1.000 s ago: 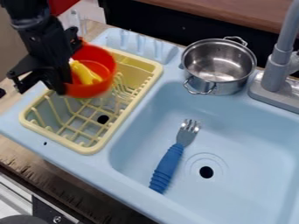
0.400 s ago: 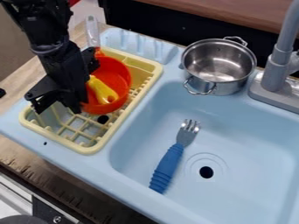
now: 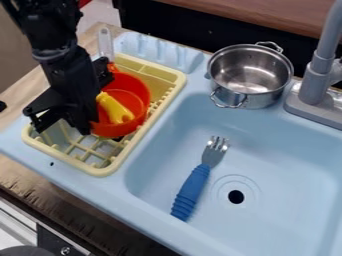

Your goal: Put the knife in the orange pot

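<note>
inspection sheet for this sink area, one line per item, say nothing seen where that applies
surface: light blue sink unit, basin drain uncovered
job's things: orange pot over the yellow drying rack; yellow object inside the pot, cannot confirm it is the knife
clutter: blue-handled fork lying in the basin, tines toward the far side; steel pot behind the basin, beside the grey faucet
pincer: black pincer at the orange pot's left side in the picture, grip on it cannot be confirmed
cables: nothing seen
surroundings: brown wooden top beyond the sink
</note>
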`<state>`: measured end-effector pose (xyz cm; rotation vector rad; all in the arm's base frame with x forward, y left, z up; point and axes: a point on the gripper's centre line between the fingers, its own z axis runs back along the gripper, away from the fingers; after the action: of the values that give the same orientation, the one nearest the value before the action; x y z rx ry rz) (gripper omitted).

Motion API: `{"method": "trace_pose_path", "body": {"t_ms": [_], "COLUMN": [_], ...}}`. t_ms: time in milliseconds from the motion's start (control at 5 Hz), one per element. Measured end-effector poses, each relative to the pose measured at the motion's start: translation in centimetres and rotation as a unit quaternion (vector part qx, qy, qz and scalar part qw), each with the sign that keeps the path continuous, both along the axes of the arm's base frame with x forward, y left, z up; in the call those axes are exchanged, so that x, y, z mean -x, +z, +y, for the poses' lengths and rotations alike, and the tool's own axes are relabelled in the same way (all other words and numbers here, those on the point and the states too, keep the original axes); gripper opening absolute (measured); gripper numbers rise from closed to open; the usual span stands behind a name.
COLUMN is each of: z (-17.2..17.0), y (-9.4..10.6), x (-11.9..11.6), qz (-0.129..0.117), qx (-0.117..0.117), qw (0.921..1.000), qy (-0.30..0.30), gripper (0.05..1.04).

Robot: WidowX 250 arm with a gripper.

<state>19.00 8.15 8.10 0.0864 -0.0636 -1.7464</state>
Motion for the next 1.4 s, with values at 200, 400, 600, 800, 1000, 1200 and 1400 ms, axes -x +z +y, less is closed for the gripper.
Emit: {"method": "trace_pose_path", "body": {"t_ms": [200, 400, 600, 800, 1000, 1200, 1400], "z": [-0.5, -0.9, -1.1, -1.4, -2.6, -3.6, -5.2], "y": [0.4, 0.5, 0.5, 1.0, 1.4, 2.0, 2.8], "x": [0.3, -0.3, -0.4, -0.8, -1.2, -2.2, -2.7], "qz": [0.024, 0.016, 0.017, 0.014, 0.003, -0.023, -0.029], "qx": [0.006, -0.008, -0.009, 0.002, 0.018, 0.036, 0.074], "qw": [0.9991, 0.9977, 0.9968, 0.9954, 0.9882, 0.9744, 0.9461], "qy": [0.035, 0.066, 0.078, 0.095, 0.152, 0.221, 0.314], "gripper": [0.212, 0.455, 0.746, 0.991, 0.998, 0.997, 0.997]}}
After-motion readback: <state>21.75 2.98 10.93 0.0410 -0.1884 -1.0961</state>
